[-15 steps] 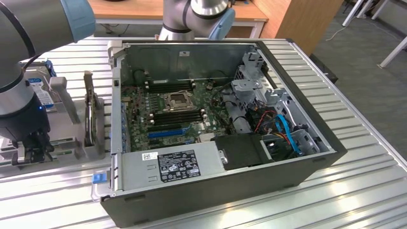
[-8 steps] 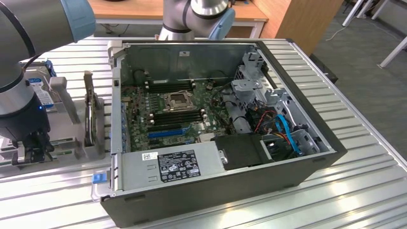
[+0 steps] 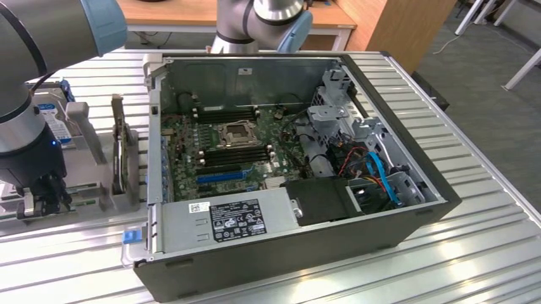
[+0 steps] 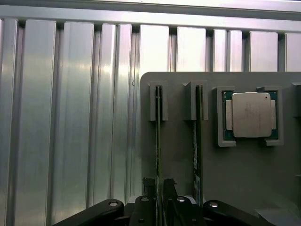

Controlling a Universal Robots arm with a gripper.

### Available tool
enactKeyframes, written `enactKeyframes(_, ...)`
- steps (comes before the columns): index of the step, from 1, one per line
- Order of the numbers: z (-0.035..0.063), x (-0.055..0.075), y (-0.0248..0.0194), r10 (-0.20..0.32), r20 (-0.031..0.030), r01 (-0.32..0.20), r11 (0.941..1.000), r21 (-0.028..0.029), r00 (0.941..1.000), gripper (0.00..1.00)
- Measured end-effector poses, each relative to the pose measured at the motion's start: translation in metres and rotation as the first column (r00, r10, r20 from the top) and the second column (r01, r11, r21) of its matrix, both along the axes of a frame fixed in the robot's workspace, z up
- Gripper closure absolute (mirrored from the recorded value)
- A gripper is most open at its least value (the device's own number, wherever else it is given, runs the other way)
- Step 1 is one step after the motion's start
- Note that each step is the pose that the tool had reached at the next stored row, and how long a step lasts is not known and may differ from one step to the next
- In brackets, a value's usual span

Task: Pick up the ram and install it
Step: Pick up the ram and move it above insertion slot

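Note:
The ram (image 4: 158,136) is a thin green stick standing on edge in a slot of a grey holder (image 4: 178,160). My gripper (image 4: 159,200) straddles its near end, one jaw on each side. A second green stick (image 4: 197,141) stands in the neighbouring slot. In the exterior view the gripper (image 3: 42,199) is down at the grey holder (image 3: 93,202), on the table at the exterior view's left of the open computer case (image 3: 397,215). The black memory slots (image 3: 241,155) lie on the motherboard beside the processor socket (image 3: 235,134).
A processor chip (image 4: 251,114) sits in a recess of the holder beside the sticks. A dark card (image 3: 123,152) stands upright in the holder, and a blue-labelled drive (image 3: 56,120) stands behind it. The table (image 4: 70,117) is ribbed metal. The case holds a power supply (image 3: 232,218), cables and a drive cage.

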State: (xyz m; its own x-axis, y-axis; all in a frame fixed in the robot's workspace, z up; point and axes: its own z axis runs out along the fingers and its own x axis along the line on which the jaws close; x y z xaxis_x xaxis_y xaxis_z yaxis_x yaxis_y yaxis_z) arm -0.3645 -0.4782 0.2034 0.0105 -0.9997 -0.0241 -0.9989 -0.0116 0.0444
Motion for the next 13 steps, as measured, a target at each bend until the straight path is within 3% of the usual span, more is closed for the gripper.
enactKeyframes(13,0.0,0.0,0.0,0.0,0.0,0.0,1.0,0.0,1.0,0.8)
